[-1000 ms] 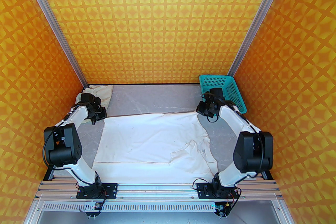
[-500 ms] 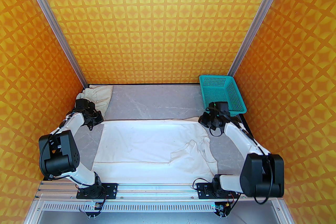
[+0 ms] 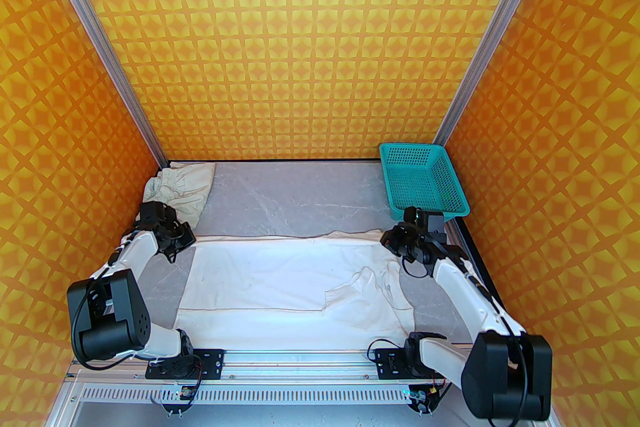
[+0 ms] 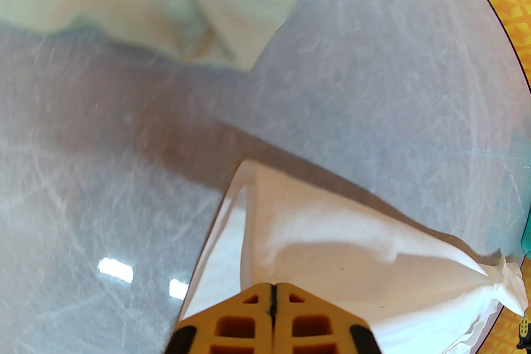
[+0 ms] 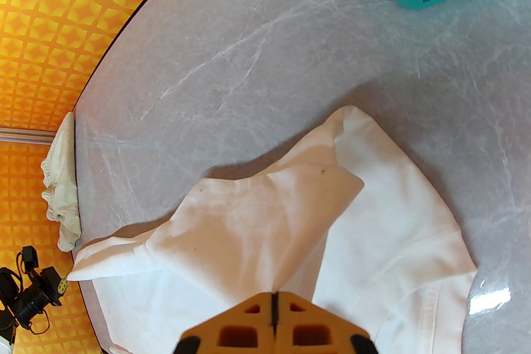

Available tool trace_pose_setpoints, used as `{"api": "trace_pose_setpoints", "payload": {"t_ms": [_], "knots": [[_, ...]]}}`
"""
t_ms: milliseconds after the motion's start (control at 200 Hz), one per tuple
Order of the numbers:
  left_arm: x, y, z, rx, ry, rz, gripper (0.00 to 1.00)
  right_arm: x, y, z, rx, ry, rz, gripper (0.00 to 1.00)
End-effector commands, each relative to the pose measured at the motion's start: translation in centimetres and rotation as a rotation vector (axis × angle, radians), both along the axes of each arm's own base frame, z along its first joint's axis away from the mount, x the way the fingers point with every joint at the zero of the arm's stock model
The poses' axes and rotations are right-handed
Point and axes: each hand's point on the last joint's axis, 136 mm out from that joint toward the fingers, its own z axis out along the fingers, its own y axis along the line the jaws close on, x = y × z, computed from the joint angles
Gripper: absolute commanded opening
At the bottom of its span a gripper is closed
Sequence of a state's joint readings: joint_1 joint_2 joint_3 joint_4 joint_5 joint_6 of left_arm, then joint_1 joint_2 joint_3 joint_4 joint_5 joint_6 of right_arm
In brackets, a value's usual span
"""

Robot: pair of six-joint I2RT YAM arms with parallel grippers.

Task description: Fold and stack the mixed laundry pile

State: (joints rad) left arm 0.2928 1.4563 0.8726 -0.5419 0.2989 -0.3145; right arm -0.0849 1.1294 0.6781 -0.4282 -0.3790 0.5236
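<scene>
Clenched with the left gripper on the shirt at its far-left corner, and with the right gripper on its far-right corner, jaws pressed together on the cloth in both wrist views. Lifted a little off the table at those two pinched corners, stretched between the grippers along the far edge, and spread flat behind them toward the arm bases. Just beyond the left gripper, bunched in the table corner, the beige piece; just beyond the right gripper, the basket.
</scene>
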Motion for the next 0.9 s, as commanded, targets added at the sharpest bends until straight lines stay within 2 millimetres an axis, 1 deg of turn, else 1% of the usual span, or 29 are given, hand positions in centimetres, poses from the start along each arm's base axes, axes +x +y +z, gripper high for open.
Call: {"api": "trace_pose_setpoints", "payload": {"t_ms": [0,135,225,315,390,420,430,445,490,515,535,600,645,710,765,830,895], "knots": [[-0.7,0.6,0.1,0.001,-0.005,0.045,0.00,-0.8,-0.2,-0.4,0.020,0.001,-0.022,0.00],[-1.6,0.9,-0.2,-0.005,-0.001,0.078,0.00,-1.8,-0.4,-0.8,0.022,0.015,-0.042,0.00],[-2.2,0.8,-0.3,-0.004,-0.002,0.078,0.00,-2.5,-0.3,-0.9,0.033,0.012,-0.055,0.00],[-3.0,0.7,-1.3,-0.008,0.033,0.083,0.00,-3.3,-0.3,-1.6,0.044,0.025,-0.071,0.00],[-3.9,1.0,-2.2,0.002,0.073,0.116,0.00,-3.9,-0.2,-2.4,0.054,0.050,-0.083,0.00],[-4.2,1.2,-2.5,0.009,0.084,0.131,0.08,-4.1,-0.1,-2.7,0.063,0.060,-0.083,0.00],[-4.3,1.2,-2.6,0.012,0.088,0.137,0.11,-4.1,-0.1,-2.8,0.066,0.062,-0.083,0.00],[-4.4,1.3,-2.7,0.017,0.093,0.145,0.18,-4.2,0.0,-2.9,0.069,0.066,-0.083,0.03],[-4.7,1.7,-2.7,0.032,0.097,0.170,0.39,-4.5,0.0,-3.2,0.072,0.079,-0.087,0.19],[-4.9,1.9,-2.6,0.041,0.098,0.185,0.46,-4.6,0.0,-3.3,0.069,0.086,-0.088,0.25],[-5.0,2.1,-2.5,0.049,0.098,0.196,0.48,-4.7,-0.1,-3.2,0.064,0.088,-0.088,0.28],[-5.0,2.6,-1.6,0.079,0.075,0.218,0.48,-5.0,-0.4,-3.0,0.041,0.097,-0.094,0.39],[-5.1,3.1,-0.7,0.109,0.061,0.236,0.48,-5.1,-0.7,-2.4,0.017,0.091,-0.092,0.43],[-4.7,3.7,1.0,0.145,0.028,0.241,0.48,-5.2,-1.1,-1.4,-0.026,0.088,-0.086,0.45],[-4.1,3.8,2.3,0.156,0.003,0.225,0.44,-5.0,-1.2,-0.4,-0.058,0.080,-0.061,0.46],[-3.1,2.8,3.7,0.173,-0.018,0.162,0.36,-4.8,-1.0,0.4,-0.131,0.089,-0.019,0.47],[-1.8,0.7,4.8,0.174,-0.038,0.075,0.33,-4.1,0.0,1.2,-0.210,0.090,0.040,0.48]]}}
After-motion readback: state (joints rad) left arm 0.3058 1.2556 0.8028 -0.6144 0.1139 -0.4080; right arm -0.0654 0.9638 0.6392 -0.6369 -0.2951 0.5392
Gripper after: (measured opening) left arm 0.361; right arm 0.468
